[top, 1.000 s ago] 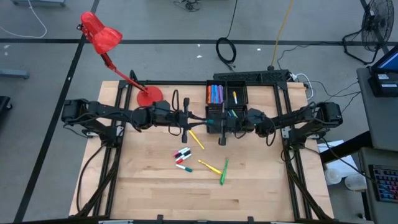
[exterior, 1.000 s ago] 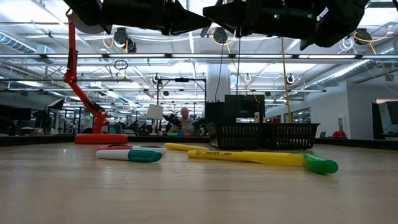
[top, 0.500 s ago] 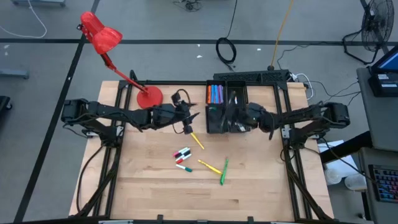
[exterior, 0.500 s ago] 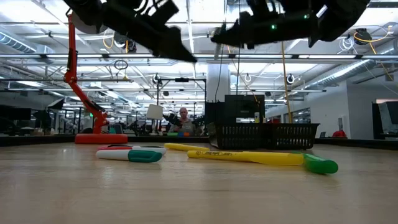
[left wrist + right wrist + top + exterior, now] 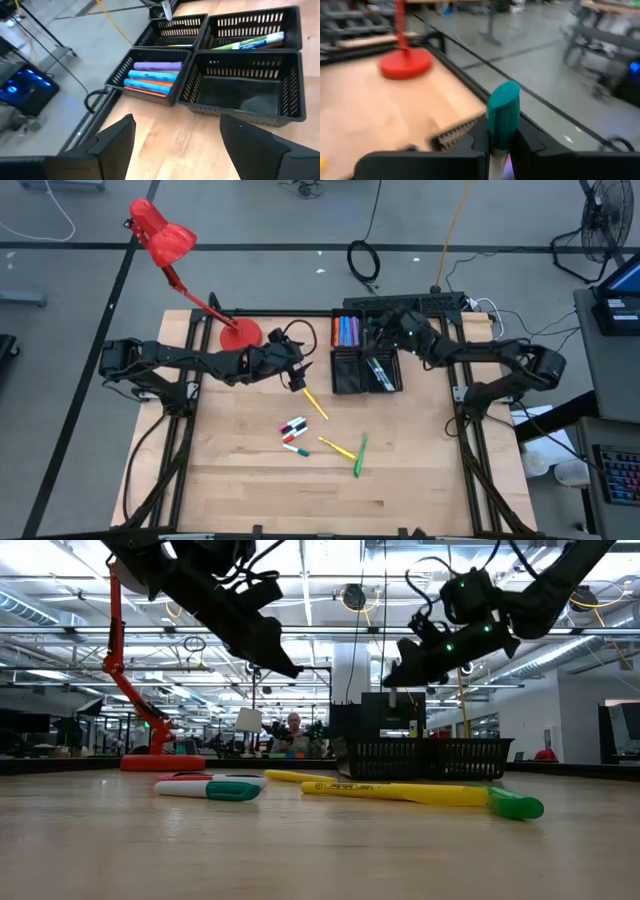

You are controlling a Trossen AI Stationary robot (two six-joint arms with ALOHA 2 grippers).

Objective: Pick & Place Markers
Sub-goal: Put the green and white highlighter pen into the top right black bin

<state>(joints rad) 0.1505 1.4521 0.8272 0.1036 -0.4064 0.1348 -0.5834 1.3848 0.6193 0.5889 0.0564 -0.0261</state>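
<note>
We've got the left gripper [image 5: 297, 377] just left of centre in the high view, fingers spread wide with nothing in them, hanging beside the black tray [image 5: 343, 385]; loose markers [image 5: 294, 429] sit on the table [image 5: 240, 470] below centre; right of that, the right gripper [image 5: 385, 330] pinches a teal-capped marker [image 5: 503, 115] above the tray's upper compartments.

Grey floor [image 5: 300, 225] all around, crossed by dark lines, with a coiled black cable [image 5: 364, 260] and a yellow cable [image 5: 455, 225] trailing over it. Red lamp [image 5: 160, 235] at the far left corner of the wooden counter [image 5: 240, 480]. Fan [image 5: 605, 225] at upper right. Beyond, long ceiling lights [image 5: 320, 630] over an open hall.
</note>
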